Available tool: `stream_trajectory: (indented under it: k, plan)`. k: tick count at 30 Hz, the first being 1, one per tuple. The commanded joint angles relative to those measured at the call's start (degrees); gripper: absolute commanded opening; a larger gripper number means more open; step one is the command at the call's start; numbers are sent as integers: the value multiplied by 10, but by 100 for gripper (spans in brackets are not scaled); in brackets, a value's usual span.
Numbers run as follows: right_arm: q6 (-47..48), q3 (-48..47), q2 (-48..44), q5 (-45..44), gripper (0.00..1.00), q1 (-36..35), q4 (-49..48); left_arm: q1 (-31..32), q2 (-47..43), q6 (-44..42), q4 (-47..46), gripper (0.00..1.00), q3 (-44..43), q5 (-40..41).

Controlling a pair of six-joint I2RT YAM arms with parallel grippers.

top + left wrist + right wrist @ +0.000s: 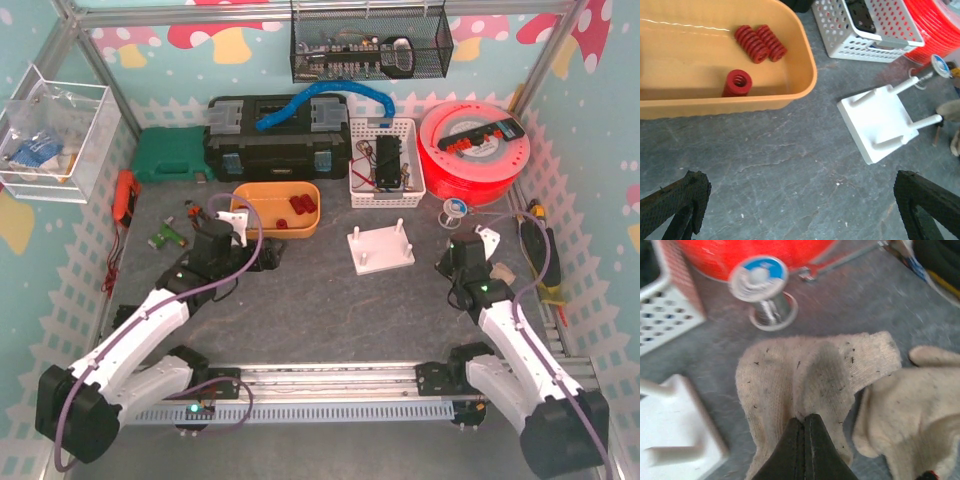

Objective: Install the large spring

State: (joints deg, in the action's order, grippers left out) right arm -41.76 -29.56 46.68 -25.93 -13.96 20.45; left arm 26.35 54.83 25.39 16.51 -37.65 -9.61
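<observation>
Left gripper: the left gripper (800, 187) is released. Its two fingers (685, 197) stand wide apart over bare grey table (790, 165) and hold nothing.
Right gripper: the right gripper (803, 422) has its fingers pressed together with no gap. The tips touch a fold of a cloth glove (805, 370); I cannot tell if fabric is pinched between them.
Seen best from left wrist: three red springs (760, 44) can be counted. Two lie side by side and touch, and the upright spring (737, 82) stands nearer to the gripper.
Seen only from right wrist: the glove lies under the fingertips, and a second glove (910, 405) is just to their right.
Seen only from top: both arms appear together, with the frame walls around the table.
Task thing: all the springs are in the orange tray (805, 80), ahead of the left gripper and to its left. I cannot tell which one is the large one. They are apart from the peg base (882, 120).
Edges and room: the near wall of the tray is just ahead of the left gripper. The peg base lies ahead to its right, with an open strip of table between the two. For the right gripper, a corner of the base is at near left, a solder spool (760, 282) stands ahead beyond the glove, and a white basket (665, 305) is ahead-left.
Containers: the tray holds the springs. The white basket holds a black device (387, 160). The wire basket (365, 45) on the rear wall holds items too small to name.
</observation>
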Motion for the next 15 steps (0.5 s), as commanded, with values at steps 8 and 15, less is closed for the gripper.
stream_trajectory:
  k: [8,15]
  plan:
    - [-18,42,46,86,39,82,-46,-14,26,53,1,99,-40,133]
    - [86,23,-4,188,71,82,-75,-64,100,30,3,99,-81,100]
